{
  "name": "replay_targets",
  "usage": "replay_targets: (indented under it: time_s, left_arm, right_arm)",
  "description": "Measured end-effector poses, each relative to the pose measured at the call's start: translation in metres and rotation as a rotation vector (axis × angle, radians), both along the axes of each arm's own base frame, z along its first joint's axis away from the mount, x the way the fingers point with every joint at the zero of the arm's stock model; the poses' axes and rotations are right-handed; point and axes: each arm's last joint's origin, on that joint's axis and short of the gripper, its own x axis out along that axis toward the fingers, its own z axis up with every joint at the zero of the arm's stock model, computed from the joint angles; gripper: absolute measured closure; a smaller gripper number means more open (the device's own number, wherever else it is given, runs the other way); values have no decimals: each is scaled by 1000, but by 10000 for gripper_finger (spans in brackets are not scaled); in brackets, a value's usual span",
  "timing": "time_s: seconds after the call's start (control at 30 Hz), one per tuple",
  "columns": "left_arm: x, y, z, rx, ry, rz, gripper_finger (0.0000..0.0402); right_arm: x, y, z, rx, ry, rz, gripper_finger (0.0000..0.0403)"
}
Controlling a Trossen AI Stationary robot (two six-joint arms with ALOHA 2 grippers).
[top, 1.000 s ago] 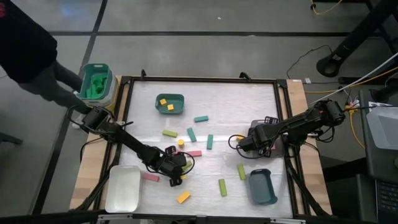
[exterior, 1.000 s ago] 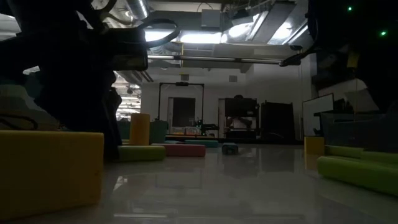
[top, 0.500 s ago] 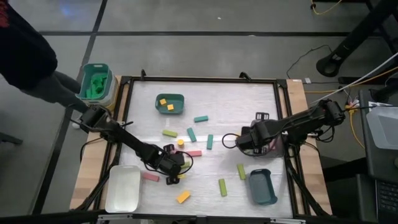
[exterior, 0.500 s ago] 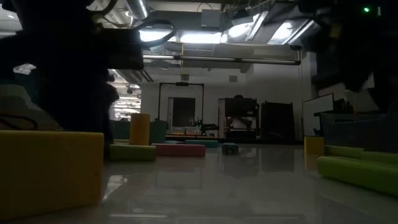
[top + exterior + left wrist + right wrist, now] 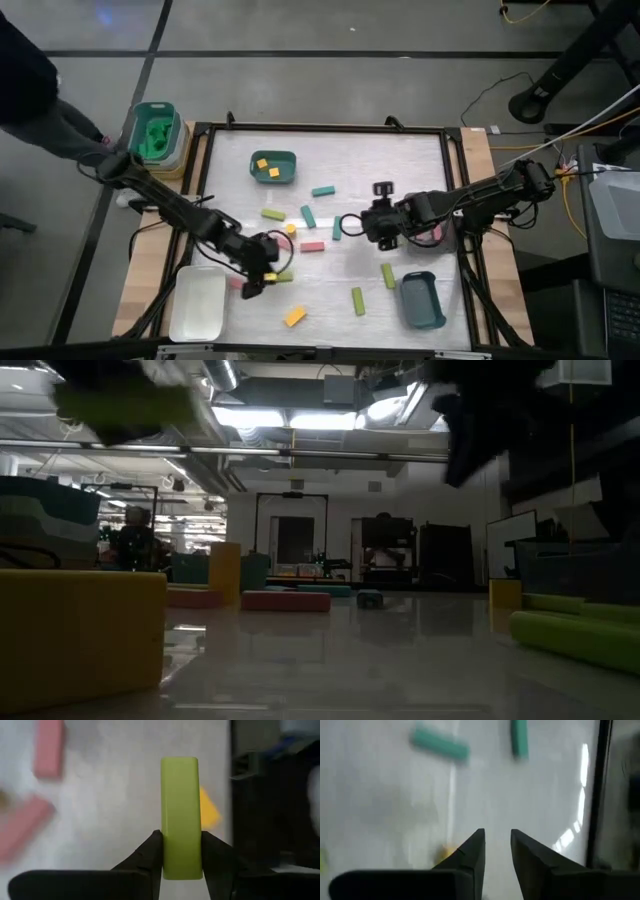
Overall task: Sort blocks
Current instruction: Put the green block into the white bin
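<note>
A lime green block (image 5: pixel 181 817) is clamped roughly level between the fingers of the left gripper (image 5: pixel 262 277), lifted just beside the white tray (image 5: pixel 198 303); carrying to a tray is judged the step in hand. Beyond the white tray, toward mid-table, the right gripper (image 5: pixel 496 851) is held slightly parted and empty. Open tabletop is left between scattered blocks.

Bare bench (image 5: pixel 400 170) lies along the far edge by the right corner; scattered blocks (image 5: pixel 307 215) crowd the middle.
</note>
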Motion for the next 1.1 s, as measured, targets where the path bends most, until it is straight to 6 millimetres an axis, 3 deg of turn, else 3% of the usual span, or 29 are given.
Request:
replay_targets:
  time_s: [0.27,0.47,0.77,0.97,1.1]
  left_arm:
    - [-50,-8,31,-422,361,138,302]
    - [-80,-29,42,-614,610,287,301]
    - [-116,-51,36,-598,915,520,300]
    - [-130,-50,29,-496,996,614,299]
    - [-134,-45,26,-431,1009,652,285]
  right_arm:
    - [23,9,12,76,-222,141,308]
    - [27,11,8,109,-223,163,308]
    - [45,17,-16,112,-188,190,308]
    - [53,14,-28,106,-163,177,305]
    - [59,1,-36,106,-136,141,282]
